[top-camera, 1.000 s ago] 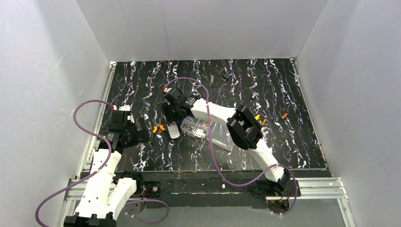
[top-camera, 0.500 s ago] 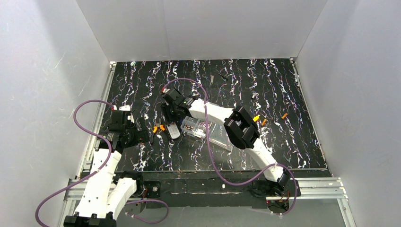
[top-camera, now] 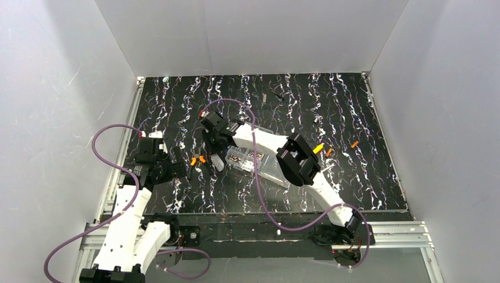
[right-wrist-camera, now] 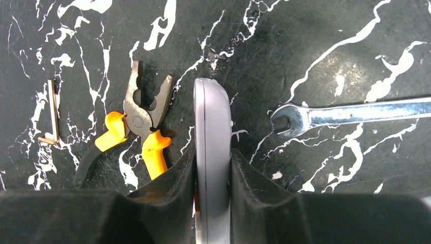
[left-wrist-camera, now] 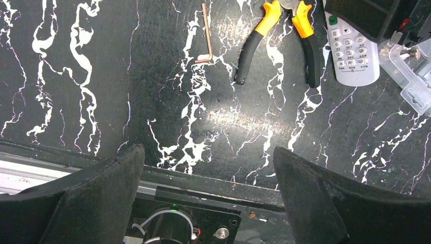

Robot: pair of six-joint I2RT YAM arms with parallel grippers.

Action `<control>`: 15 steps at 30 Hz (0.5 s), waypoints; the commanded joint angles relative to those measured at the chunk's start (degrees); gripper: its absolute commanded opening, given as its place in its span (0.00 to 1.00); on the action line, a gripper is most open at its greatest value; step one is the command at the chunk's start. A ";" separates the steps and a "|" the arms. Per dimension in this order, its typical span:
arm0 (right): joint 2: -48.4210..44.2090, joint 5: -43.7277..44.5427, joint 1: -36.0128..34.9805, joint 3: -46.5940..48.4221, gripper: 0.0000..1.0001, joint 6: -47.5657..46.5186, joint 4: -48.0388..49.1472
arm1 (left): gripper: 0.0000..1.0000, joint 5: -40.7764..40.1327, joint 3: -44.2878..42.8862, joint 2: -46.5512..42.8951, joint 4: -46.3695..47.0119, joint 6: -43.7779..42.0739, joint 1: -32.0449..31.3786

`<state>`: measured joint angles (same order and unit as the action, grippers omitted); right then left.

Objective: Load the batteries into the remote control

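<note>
Clamping the remote (right-wrist-camera: 212,112) tight in right gripper (right-wrist-camera: 213,155), just beside the pliers (right-wrist-camera: 134,132); holding left gripper (left-wrist-camera: 206,150) spread wide, w/ nothing in it. Prob. early: no batteries (top-camera: 354,144) loaded yet, lying well apart to the right — pickup & insertion still to do.

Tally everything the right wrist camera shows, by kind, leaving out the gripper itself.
remote control: 1
pliers: 1
wrench: 1
hex key: 1
Total: 4
</note>
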<state>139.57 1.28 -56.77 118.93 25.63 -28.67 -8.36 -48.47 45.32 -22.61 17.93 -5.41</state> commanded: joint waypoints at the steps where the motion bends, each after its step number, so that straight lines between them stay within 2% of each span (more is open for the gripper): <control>1: 1.47 0.19 -0.70 0.53 0.21 -0.13 -2.64 | 0.99 -0.51 0.76 0.47 -4.45 -0.71 0.22; 4: -3.13 1.61 -0.94 -6.61 0.01 0.98 4.16 | 0.99 -0.80 0.66 0.50 -4.55 -0.79 0.22; 8: -12.45 1.19 -0.97 -16.30 0.01 1.55 16.70 | 1.00 -2.01 0.70 0.46 -4.85 -0.50 0.25; 15: -23.04 -0.84 -0.97 -19.71 0.01 -0.22 21.95 | 1.00 -2.95 0.55 -0.09 -4.86 0.25 0.32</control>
<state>125.80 1.17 -57.45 99.59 26.50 -14.68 -9.65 -48.47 45.50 -23.03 18.00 -5.41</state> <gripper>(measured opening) 0.338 0.993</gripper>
